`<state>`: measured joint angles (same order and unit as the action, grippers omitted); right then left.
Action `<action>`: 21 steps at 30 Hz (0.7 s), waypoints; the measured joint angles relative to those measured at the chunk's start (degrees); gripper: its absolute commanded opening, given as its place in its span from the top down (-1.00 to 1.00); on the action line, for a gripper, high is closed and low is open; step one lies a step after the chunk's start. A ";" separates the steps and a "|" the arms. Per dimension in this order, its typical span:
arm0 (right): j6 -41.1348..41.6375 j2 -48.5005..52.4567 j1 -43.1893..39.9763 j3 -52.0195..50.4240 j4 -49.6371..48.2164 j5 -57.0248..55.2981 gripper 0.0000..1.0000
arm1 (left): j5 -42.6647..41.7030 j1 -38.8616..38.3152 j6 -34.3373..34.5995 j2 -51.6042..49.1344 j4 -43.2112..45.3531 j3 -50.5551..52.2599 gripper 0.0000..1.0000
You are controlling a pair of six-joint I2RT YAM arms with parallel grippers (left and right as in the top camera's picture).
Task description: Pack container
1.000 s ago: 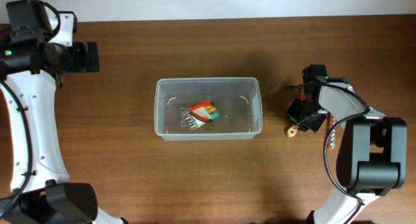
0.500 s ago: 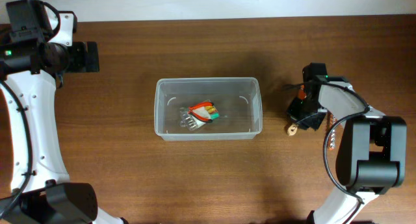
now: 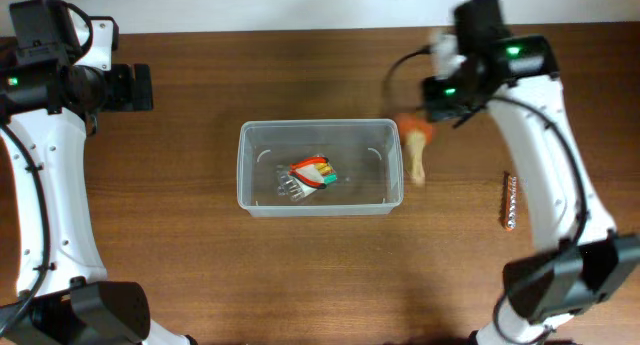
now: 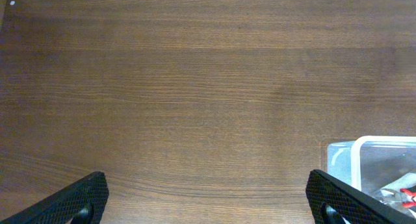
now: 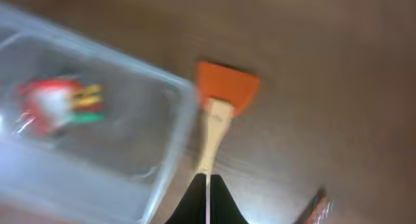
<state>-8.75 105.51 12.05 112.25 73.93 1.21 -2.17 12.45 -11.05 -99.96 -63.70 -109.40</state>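
The clear plastic container (image 3: pixel 243 167) stands mid-table with a small red, yellow and green bundle (image 3: pixel 312 173) inside. Just right of its right wall hangs a wooden-handled tool with an orange head (image 3: pixel 413 133), blurred by motion. My right gripper (image 3: pixel 437 97) is raised above it. In the right wrist view the gripper (image 5: pixel 207 188) is shut on nothing. The orange head (image 5: pixel 227 86) points away, beside the container's corner (image 5: pixel 185 113). My left gripper (image 4: pixel 208 204) is open over bare wood at the far left (image 3: pixel 130 88).
A slim brown-and-silver tool (image 3: pixel 508 200) lies on the table at the right, seen blurred at the lower right of the right wrist view (image 5: pixel 315 208). The table's far edge runs along the top of the overhead view.
My right arm has risen from the table at the right and swung up and left toward the container. The left arm has not moved.
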 measured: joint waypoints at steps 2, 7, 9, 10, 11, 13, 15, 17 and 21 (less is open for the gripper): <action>-5.03 -0.48 5.53 1.49 0.39 0.09 0.92 | 0.00 0.00 0.00 0.00 0.00 0.00 -0.98; -10.71 -0.26 15.32 1.68 -0.68 -2.14 0.92 | -0.02 0.00 0.00 0.00 0.00 0.00 -0.99; -11.47 -0.26 16.52 1.68 -0.96 -3.41 0.92 | 0.00 0.00 0.00 0.00 0.00 0.00 -0.99; -11.80 -0.26 16.85 1.68 -0.98 -4.07 0.92 | 0.00 0.00 0.00 0.00 0.00 0.02 -0.99; -12.07 -0.26 16.87 1.68 -1.03 -4.57 0.92 | -0.02 0.00 0.00 0.00 0.00 0.00 -0.99; -12.24 -0.26 16.63 1.68 -1.11 -5.42 0.92 | -0.02 0.00 0.00 0.00 0.00 0.00 -0.98; -11.23 -0.26 15.93 1.68 -1.36 -6.14 0.86 | -0.02 0.00 0.00 0.00 0.00 0.00 -0.99; -8.63 -0.26 14.67 1.68 -2.23 -6.62 -0.04 | -0.02 0.00 0.00 0.00 0.00 0.00 -0.99; 1.09 -0.26 8.92 1.68 -1.97 -7.50 -0.97 | 0.00 0.00 0.00 0.00 0.00 0.00 -0.99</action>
<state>-7.66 105.25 20.97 113.93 71.96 -6.28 -2.17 12.45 -11.05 -99.96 -63.70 -109.40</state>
